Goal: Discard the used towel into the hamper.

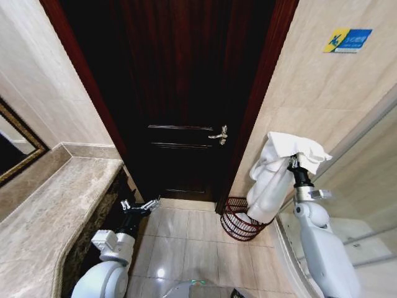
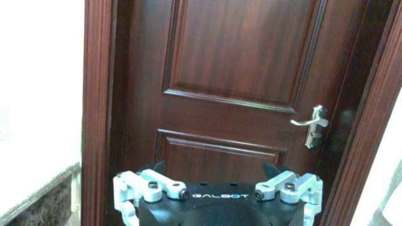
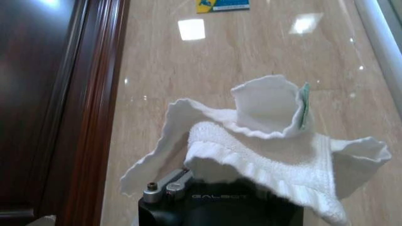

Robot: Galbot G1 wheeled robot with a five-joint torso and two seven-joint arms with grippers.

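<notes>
Raised at the robot's right side, the right gripper [image 1: 291, 160] is being kept closed on the white towel [image 1: 273, 177], which is being held up near the beige tiled wall [image 1: 316, 87]. Most of the cloth is being left to hang down in a long fold from the pinched upper end, and its lower end is being seen just over the rim of the hamper [image 1: 239, 218], though whether cloth and rim are touching cannot be told. In the right wrist view the towel [image 3: 264, 150] is being bunched over the gripper body, with a small green tag at one fold, so the fingertips themselves are being hidden by cloth. The hamper, a dark red-brown openwork basket, is being seen standing on the pale floor tiles [image 1: 186, 248] at the foot of the wall, just beside the door frame and right of the dark wooden door [image 1: 180, 93]. The left gripper [image 1: 141, 205] is being held low beside the stone counter [image 1: 49, 217], well apart from the towel, with its fingers [image 2: 135, 188] being kept spread and nothing between them, pointed at the door and its metal handle [image 2: 312, 125].
</notes>
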